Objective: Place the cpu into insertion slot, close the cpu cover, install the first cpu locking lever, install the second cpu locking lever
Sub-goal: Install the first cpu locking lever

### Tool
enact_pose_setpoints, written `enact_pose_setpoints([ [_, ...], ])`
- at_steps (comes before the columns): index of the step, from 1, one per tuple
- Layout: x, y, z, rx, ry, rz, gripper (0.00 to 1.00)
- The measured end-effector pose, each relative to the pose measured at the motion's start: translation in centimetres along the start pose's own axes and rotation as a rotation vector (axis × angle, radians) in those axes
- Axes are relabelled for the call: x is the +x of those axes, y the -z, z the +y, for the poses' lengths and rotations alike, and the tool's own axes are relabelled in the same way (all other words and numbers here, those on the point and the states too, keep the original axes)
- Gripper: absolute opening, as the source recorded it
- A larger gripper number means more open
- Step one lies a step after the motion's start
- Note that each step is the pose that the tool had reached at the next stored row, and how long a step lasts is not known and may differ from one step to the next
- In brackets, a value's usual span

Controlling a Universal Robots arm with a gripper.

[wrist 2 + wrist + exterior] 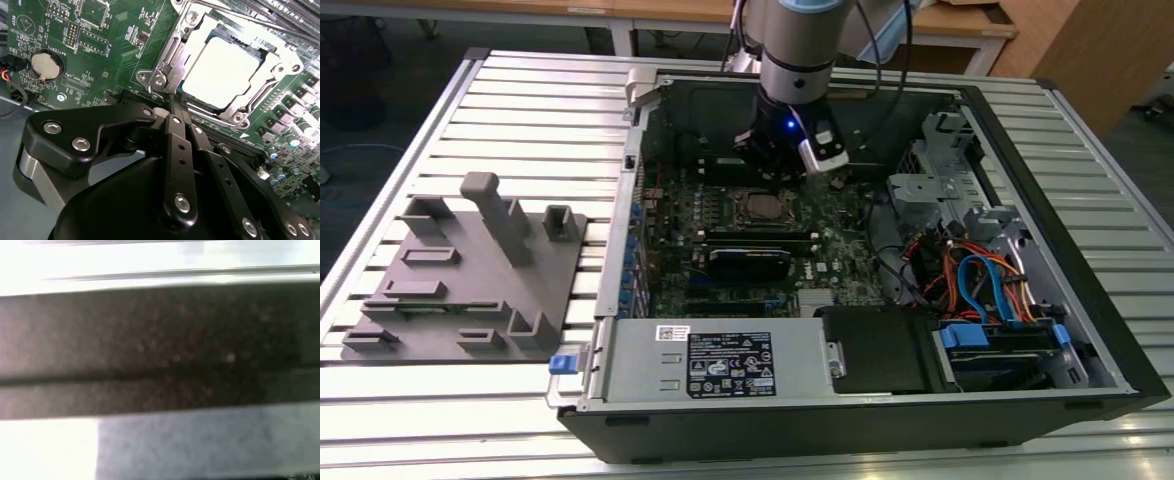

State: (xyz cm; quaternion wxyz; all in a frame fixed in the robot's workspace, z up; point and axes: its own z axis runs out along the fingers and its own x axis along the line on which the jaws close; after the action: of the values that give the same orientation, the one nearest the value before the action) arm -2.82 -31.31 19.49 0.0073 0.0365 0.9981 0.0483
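In the second wrist view I am seeing the fingers (172,107) pressed together, their tips hiding one corner of the cpu cover (170,60). Glare is washing out the cpu (220,70) top. The picture's edge is cropping the cover's far corner. The first wrist view is showing a blurred dark band (160,350) I cannot identify.

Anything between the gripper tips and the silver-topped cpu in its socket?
Second wrist view: only the thin silver metal cpu cover frame edge lies between the black gripper and the cpu.
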Motion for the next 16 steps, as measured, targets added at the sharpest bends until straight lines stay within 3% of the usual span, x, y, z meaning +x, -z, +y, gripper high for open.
enact_pose_setpoints([
  [3, 0.00, 0.01, 0.00, -0.0081, 0.000, 0.0005, 0.10],
  [10, -0.01, 1.27, 0.11, -0.0081, 0.000, 0.0010, 0.10],
  [16, -0.03, 1.34, -0.15, -0.0082, 0.000, 0.0010, 0.10],
])
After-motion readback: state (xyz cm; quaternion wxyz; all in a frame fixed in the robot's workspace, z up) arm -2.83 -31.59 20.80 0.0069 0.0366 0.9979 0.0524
